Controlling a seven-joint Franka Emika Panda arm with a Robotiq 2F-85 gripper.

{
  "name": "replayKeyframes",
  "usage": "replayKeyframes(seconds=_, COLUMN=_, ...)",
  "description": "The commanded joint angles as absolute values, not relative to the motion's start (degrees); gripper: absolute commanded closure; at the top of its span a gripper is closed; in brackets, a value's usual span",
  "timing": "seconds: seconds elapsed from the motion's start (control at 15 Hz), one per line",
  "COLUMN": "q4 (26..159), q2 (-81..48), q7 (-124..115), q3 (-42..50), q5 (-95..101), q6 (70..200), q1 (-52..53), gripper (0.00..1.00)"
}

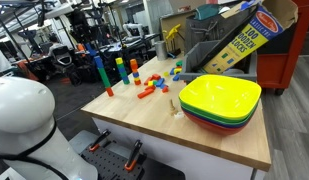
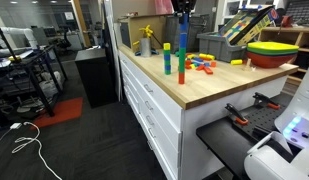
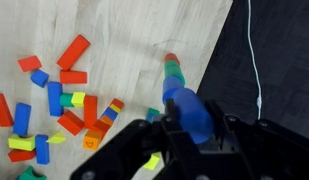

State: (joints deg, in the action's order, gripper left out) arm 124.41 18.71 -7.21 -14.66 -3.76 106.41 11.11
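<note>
My gripper (image 3: 189, 122) is shut on a long blue block (image 3: 187, 108). It holds the block upright on top of a thin tower with a green piece (image 3: 174, 72) and a red piece (image 3: 171, 59) below, near the table's edge. In an exterior view the gripper (image 2: 182, 8) comes down from above onto the blue block (image 2: 181, 35), which is above another blue block, with the green and red pieces (image 2: 181, 68) below that. The same tower shows in an exterior view (image 1: 98, 70). I cannot tell whether the block rests on the tower or hangs just above it.
Loose coloured blocks (image 3: 64, 90) lie on the wooden table (image 1: 194, 135) beside shorter towers (image 1: 119, 68) (image 2: 166, 60). Stacked yellow, green and red bowls (image 1: 220, 100) (image 2: 272, 50) sit at one end. A block box (image 1: 244, 40) stands behind. A white cable (image 3: 256, 60) lies on the floor.
</note>
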Motion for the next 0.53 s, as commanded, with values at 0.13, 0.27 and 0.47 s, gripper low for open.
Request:
replayKeyframes(seconds=0.13, q4=121.79, q2=17.19, q7=-8.77, q3=-14.67, q5=-3.28, q6=104.85, q1=11.18, gripper=0.92)
replayKeyframes(seconds=0.27, q4=121.66, q2=16.91, q7=-8.79, q3=-14.62, q5=-3.14, q6=104.97, q1=11.09, gripper=0.92)
replayKeyframes(seconds=0.47, q4=121.58, q2=16.63, q7=-8.73, q3=-14.45, q5=-3.0, q6=105.46, q1=10.92, gripper=0.92)
